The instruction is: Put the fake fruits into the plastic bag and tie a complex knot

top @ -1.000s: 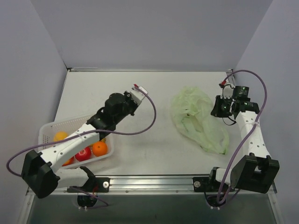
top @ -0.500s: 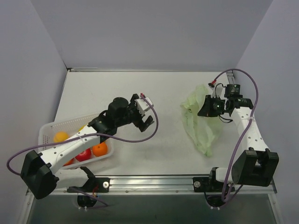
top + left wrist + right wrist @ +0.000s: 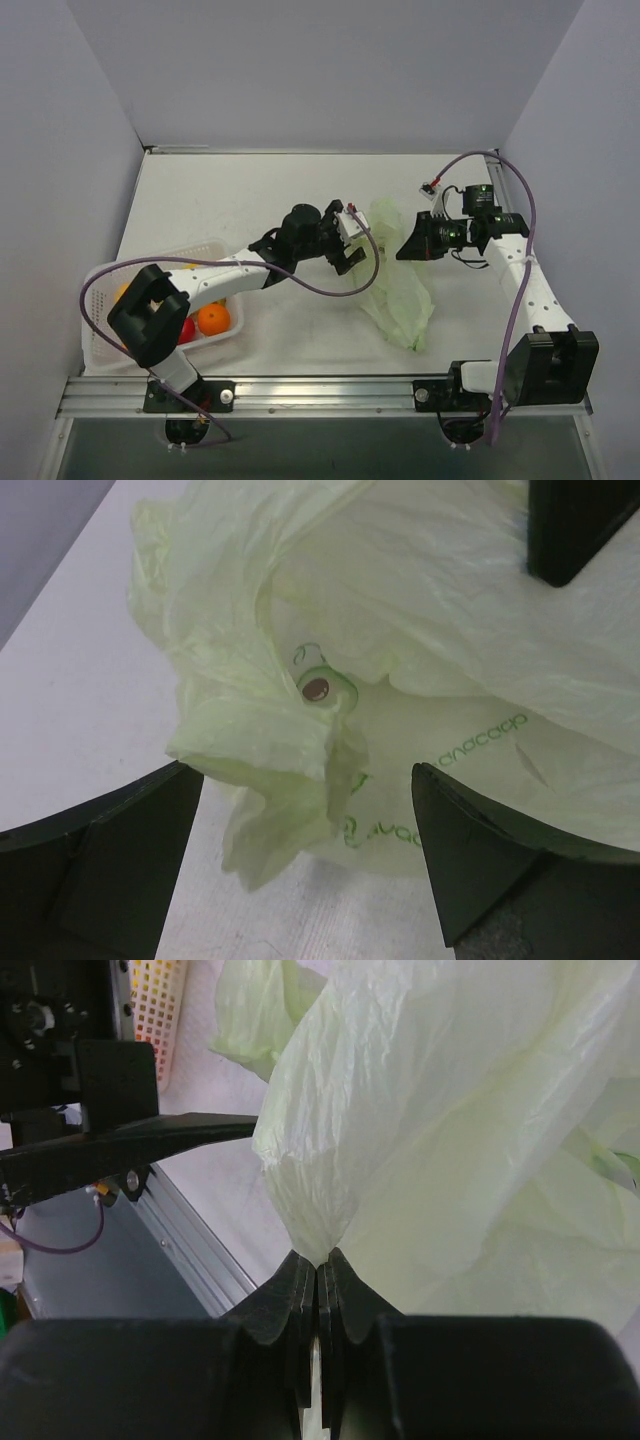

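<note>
Grey walls (image 3: 320, 70) — white table (image 3: 230, 190) | plastic bag (image 3: 400, 295) crumpled | basket (image 3: 190, 252) left

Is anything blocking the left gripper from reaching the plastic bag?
Nothing visible does. The open left gripper faces the plastic bag directly, with its crumpled edge just ahead. The right gripper pinches the film.

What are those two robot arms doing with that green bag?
The right gripper is shut on a fold of the pale green plastic bag, holding it up off the table. The left gripper is open right next to the bag, with nothing in it. The fake fruits that I can see lie in the white basket on the left. The bag looks empty and is not tied yet.
</note>
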`<action>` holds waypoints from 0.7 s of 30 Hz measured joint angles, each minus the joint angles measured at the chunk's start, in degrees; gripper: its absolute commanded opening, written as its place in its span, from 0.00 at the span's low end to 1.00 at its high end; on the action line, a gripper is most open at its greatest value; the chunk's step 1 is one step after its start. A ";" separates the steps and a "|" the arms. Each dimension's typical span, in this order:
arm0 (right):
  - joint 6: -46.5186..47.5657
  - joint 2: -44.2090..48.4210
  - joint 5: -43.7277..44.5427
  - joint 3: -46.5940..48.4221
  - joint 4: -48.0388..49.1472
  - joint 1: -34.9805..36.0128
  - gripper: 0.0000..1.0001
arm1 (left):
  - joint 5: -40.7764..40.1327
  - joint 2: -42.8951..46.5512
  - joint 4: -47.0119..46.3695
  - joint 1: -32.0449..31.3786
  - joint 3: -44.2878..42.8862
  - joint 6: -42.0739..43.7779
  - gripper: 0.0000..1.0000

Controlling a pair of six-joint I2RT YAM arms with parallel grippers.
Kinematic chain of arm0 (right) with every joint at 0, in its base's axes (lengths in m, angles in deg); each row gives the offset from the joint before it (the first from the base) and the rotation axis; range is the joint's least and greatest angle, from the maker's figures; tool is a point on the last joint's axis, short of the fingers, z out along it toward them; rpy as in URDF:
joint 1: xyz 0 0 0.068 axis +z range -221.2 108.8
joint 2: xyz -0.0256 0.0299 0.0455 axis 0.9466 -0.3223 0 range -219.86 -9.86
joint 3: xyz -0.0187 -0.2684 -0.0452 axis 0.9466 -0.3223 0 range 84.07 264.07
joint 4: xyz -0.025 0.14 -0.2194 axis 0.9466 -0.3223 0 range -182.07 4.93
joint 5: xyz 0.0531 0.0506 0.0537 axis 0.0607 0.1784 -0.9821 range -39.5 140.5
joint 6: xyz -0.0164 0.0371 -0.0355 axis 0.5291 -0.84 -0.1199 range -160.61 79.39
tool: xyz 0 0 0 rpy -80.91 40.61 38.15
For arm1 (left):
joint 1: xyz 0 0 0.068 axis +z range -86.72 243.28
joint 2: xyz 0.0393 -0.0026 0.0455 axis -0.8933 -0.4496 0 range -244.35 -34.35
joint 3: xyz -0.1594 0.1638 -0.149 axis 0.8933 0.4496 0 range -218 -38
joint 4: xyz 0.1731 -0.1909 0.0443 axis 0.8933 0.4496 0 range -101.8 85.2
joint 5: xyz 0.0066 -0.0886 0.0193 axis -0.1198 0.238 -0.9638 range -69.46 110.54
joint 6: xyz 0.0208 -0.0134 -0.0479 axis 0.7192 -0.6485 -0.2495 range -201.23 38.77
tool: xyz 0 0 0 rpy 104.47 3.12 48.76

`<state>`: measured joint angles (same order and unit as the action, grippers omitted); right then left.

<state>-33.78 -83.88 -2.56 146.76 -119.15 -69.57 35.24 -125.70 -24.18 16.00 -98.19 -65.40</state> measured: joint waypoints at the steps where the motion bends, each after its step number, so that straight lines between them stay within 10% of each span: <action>1: 0.09 0.00 -0.46 -0.35 -0.07 0.28 0.00 | 0.26 -1.31 -1.36 -0.02 -0.48 -0.09 0.97; 6: 0.72 0.00 -1.57 -1.20 -0.94 1.46 0.00 | 2.43 -6.19 -5.49 -0.37 -2.38 -0.72 0.82; 10: 1.03 0.00 -1.60 -1.20 -1.11 1.44 0.00 | 2.12 -7.50 -5.35 -0.63 -3.78 -0.72 0.01; 21: 2.34 0.66 22.64 0.26 5.70 1.68 0.00 | 14.05 8.33 9.81 13.38 -0.11 -0.76 0.00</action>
<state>-31.44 -83.23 20.09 147.03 -113.45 -67.89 49.29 -117.37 -14.37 29.37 -98.30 -66.16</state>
